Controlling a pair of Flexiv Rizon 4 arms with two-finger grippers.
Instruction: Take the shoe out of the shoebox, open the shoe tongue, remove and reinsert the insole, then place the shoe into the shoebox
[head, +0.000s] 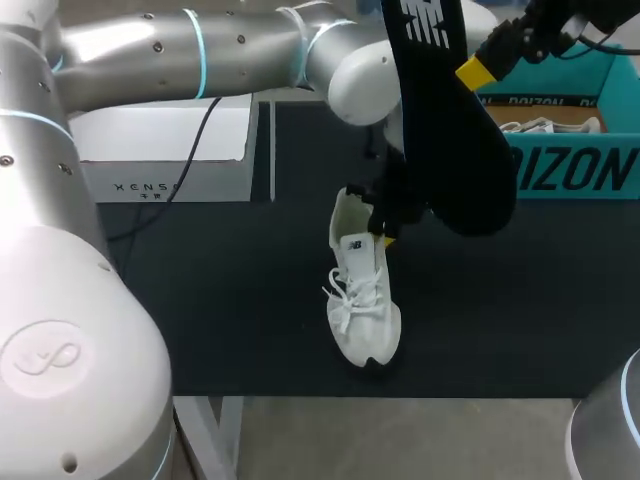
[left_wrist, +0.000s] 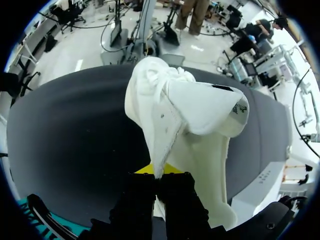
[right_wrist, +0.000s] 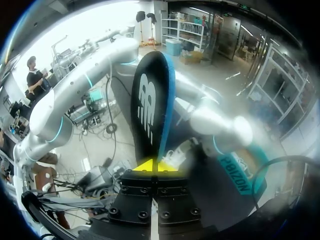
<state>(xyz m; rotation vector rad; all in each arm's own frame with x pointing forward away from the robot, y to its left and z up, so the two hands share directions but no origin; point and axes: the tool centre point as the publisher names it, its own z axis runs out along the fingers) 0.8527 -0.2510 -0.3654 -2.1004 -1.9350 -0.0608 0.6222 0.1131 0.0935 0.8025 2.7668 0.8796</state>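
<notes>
Insole (head: 450, 150) pinched in right gripper (right_wrist: 157, 167), shoe (head: 362, 300) in left gripper (left_wrist: 159, 172); white box (head: 165, 150) behind.

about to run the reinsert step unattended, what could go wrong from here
1. The right gripper pinches the insole only by its side edge, so its long free part could bend and miss the opening of the shoe.
2. The left gripper holds the shoe by a thin edge at its opening; pushing the insole in might pull that edge free or tip the shoe over.

place: robotics lab | seen: robot arms (head: 200, 50) over black table (head: 200, 300)
</notes>
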